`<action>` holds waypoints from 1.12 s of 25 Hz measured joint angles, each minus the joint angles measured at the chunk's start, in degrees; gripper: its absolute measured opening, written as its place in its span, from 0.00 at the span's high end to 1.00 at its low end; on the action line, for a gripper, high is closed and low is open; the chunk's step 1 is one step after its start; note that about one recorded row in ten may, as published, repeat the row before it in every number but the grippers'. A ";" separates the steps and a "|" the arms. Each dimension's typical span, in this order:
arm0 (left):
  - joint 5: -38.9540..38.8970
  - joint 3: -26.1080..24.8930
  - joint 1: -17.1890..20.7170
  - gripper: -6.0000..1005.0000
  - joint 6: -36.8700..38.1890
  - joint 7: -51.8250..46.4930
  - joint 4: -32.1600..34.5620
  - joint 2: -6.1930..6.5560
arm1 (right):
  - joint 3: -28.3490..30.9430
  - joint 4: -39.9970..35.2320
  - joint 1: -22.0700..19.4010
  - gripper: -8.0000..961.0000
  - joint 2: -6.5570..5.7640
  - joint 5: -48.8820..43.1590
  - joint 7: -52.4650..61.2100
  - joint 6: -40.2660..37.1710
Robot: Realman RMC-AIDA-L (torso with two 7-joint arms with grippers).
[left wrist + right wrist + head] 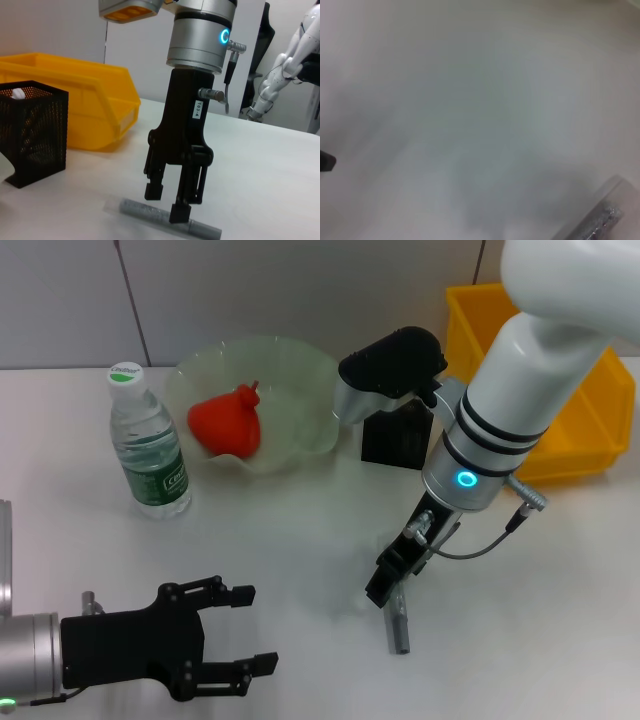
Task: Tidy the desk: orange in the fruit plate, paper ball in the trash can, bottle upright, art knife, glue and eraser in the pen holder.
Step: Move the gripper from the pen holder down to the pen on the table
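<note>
Grey art knife [162, 219] lies flat mid-surface | right claw [167, 205] is spread astride it, set for pinching | left claw [232, 632] is parked spread at near edge

the right arm hides most of the pen holder [398, 440] and part of the trash can [590, 430] in the head view. the right gripper [388, 588] covers the upper end of the grey art knife [398, 625]. in the right wrist view almost all is blur; only one corner of the knife [600, 220] shows, cut by the edge. a small white thing [18, 93] inside the holder is too small to tell.
</note>
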 joint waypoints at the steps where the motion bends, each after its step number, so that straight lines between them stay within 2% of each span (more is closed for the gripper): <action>1: 0.29 -0.03 0.00 0.17 -0.15 0.00 0.04 0.01 | -0.20 0.02 0.00 0.30 0.00 0.00 0.07 0.10; 14: 3.52 -0.14 0.62 0.17 -2.20 -0.48 4.73 0.02 | -0.84 0.00 0.05 0.30 0.00 -0.21 0.81 0.40; 28: 3.59 0.30 0.50 0.17 -1.83 -0.68 5.70 -0.05 | -1.98 0.00 0.08 0.31 -0.01 -0.19 0.84 0.96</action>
